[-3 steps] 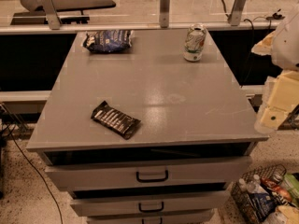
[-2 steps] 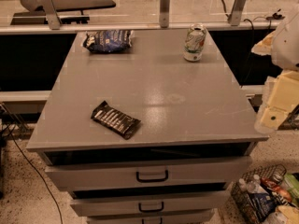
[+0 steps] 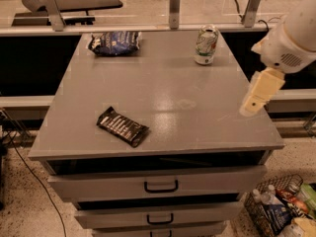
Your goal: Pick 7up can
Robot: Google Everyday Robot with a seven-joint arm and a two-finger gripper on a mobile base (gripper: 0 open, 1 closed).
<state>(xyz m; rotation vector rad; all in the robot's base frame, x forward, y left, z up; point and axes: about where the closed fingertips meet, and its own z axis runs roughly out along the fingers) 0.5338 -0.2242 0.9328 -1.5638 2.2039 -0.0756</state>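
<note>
The 7up can [image 3: 206, 44] stands upright at the back right of the grey table top [image 3: 163, 93]. It is whitish-silver and green with a shiny top. My gripper [image 3: 251, 106] hangs from the white arm [image 3: 291, 38] at the right side of the view, over the table's right edge. It is nearer the front than the can and to its right, well apart from it. It holds nothing that I can see.
A dark blue snack bag [image 3: 115, 42] lies at the back left. A flat black wrapper bar [image 3: 122, 126] lies front left. Drawers with black handles [image 3: 161, 186] sit below the top. A wire basket of items [image 3: 281, 211] stands on the floor at the right.
My gripper and arm have moved left, in over the table's right edge. The can, bag and bar have not moved.
</note>
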